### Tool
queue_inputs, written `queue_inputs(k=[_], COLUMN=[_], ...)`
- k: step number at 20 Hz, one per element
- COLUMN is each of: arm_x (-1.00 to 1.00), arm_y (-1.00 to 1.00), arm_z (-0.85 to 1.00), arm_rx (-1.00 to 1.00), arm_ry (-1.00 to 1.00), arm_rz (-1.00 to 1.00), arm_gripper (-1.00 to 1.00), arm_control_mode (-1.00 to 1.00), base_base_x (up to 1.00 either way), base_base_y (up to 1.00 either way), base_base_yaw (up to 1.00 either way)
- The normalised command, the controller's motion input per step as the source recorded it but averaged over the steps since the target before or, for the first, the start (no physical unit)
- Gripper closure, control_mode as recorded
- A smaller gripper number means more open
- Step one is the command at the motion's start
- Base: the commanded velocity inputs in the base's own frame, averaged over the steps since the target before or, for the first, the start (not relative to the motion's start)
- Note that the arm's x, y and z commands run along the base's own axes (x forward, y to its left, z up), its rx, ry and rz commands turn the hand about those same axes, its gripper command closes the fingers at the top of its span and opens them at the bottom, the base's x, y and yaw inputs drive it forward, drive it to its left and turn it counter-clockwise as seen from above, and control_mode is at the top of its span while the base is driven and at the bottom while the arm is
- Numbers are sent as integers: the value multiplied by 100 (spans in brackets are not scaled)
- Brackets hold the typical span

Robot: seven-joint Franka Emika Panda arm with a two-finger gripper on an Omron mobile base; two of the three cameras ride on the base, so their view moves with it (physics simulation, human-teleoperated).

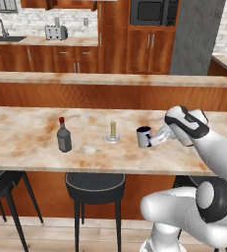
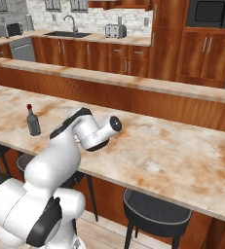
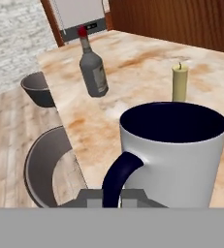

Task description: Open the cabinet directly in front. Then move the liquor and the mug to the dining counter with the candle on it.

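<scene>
My jaws (image 1: 152,139) were pinching the mug (image 1: 144,137) by its dark handle, drawn in only as far as its width let them. In the hand view the mug (image 3: 174,150) stood upright and close up, its navy inside showing and the handle at about seven o'clock of its body.

From the left base view the mug sat at the near right of the tabletop (image 1: 26,138), its base at or just above the marble; I could not tell whether it touched. The candle (image 1: 113,131) stood on its little saucer just beside the mug, at nine o'clock of it. The bottle (image 1: 63,136) stood upright further out along the same line, at nine o'clock of the candle and apart from it, red cap on top.

In the hand view the candle (image 3: 179,83) rose at twelve o'clock behind the mug's rim and the bottle (image 3: 93,69) at eleven o'clock.

In the right base view my own arm covered the mug and candle; the bottle (image 2: 33,121) stood at nine o'clock of my wrist. A stool (image 1: 95,187) stood under the tabletop's near edge.
</scene>
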Motion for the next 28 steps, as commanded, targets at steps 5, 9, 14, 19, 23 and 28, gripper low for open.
queue_inputs(k=[5,9,14,19,23,28], arm_x=[39,24,11,0,33,85], arm_y=[-2,-2,0,0,0,0], arm_z=[-18,-14,-11,-22,-19,-5], arm_rx=[0,0,0,0,0,1], arm_ry=[0,0,-1,-7,-4,2], arm_rz=[0,0,0,0,0,-2], arm_gripper=[100,100,100,100,100,-100], arm_control_mode=[-100,-100,-100,-100,-100,-100], base_base_x=[0,0,0,0,0,0], base_base_y=[0,0,0,0,0,0], base_base_yaw=[0,0,0,0,0,0])
